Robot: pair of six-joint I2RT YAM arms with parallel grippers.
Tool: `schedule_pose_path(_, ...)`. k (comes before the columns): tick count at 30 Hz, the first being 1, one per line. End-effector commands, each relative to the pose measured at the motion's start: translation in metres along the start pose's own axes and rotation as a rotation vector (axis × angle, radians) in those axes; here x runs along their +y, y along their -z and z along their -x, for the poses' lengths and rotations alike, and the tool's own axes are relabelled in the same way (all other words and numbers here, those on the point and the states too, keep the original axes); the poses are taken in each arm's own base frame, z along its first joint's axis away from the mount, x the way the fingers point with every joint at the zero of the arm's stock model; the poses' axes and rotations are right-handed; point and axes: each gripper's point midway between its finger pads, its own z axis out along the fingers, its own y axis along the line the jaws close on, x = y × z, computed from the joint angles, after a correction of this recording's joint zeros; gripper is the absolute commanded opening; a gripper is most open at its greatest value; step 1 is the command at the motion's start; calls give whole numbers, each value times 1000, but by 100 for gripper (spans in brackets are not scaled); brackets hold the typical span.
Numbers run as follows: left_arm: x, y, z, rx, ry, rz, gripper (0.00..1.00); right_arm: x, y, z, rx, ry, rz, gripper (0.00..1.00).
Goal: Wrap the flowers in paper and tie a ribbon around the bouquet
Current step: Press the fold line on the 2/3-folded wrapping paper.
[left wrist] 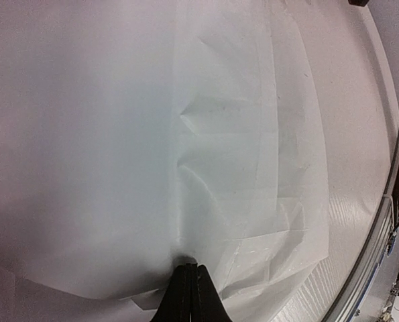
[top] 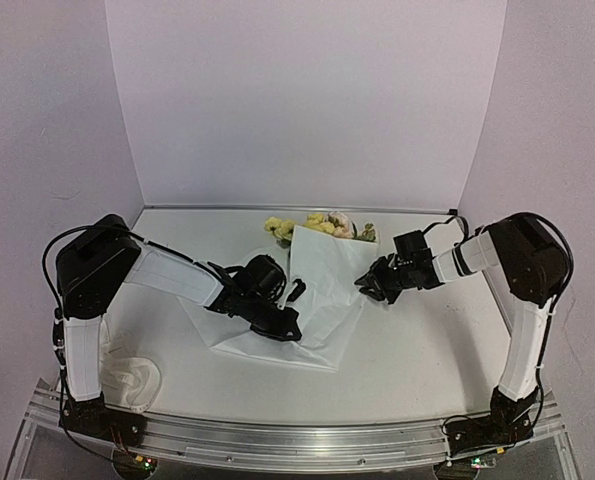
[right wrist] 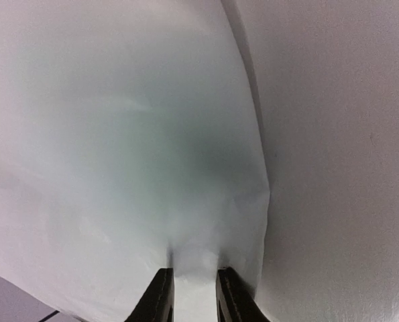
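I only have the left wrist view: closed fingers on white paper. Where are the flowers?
Observer: The flowers lie at the far end of the paper, blooms poking out beyond it.
Operator: What is the right arm doing?
Observer: The right gripper pinches the paper's right edge and holds it raised.
Operator: And the ribbon?
Observer: A pale coiled heap, likely the ribbon, lies near-left beside the left arm, untouched.
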Motion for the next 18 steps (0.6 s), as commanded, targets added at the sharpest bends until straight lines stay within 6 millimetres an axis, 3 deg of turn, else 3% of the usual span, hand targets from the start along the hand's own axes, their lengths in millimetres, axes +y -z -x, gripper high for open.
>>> schedule_pose_path(1,13,-7,-15,38,-1,41,2,6,-2,30,-40,-29,8,22)
schedule_pose_path(18,13,-5,-16,48,-4,42,0,13,-16,121,-63,-105,-14,24)
